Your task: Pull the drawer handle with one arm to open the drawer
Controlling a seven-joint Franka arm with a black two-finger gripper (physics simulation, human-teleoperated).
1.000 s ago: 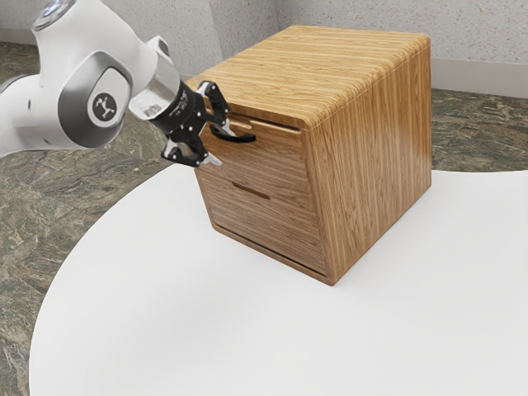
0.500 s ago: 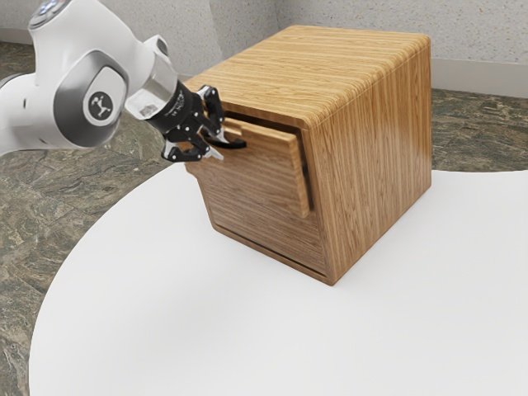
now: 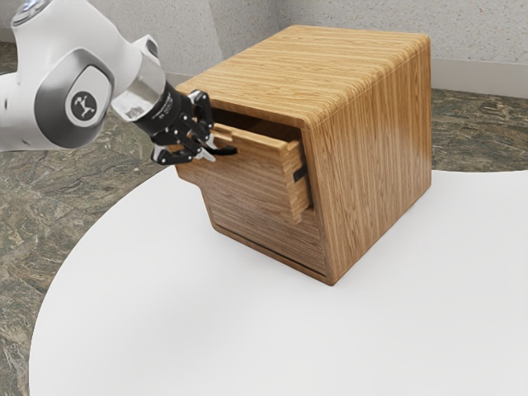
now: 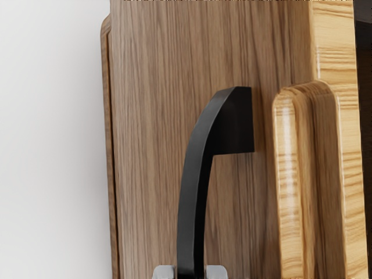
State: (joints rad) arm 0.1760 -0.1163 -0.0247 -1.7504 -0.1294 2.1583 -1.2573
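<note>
Drawer handle [image 3: 223,150], a black curved bar, sits on the front of the upper drawer [image 3: 252,177] of a wooden cabinet [image 3: 371,124], and the black gripper [image 3: 211,147] has closed around it: the fingers are narrow, one on each side of the bar, holding it. In the wrist view the same drawer handle [image 4: 200,186] rises as a dark arc from between two grey fingertips [image 4: 164,271] pressed against its sides, with the wood grain of the drawer front behind it and a rounded wooden edge [image 4: 302,174] just beside it. The drawer stands partly open, its front jutting out from the cabinet toward the exterior view's left, so that a dark gap shows above it under the cabinet top and its side panel is exposed. A lower front panel [image 3: 268,227] beneath it lies flush with the cabinet face. The white arm [image 3: 66,91] comes in from the exterior view's upper left, level with the drawer. The cabinet rests on a white round-edged table [image 3: 247,330], over a mottled stone floor [image 3: 41,231].
</note>
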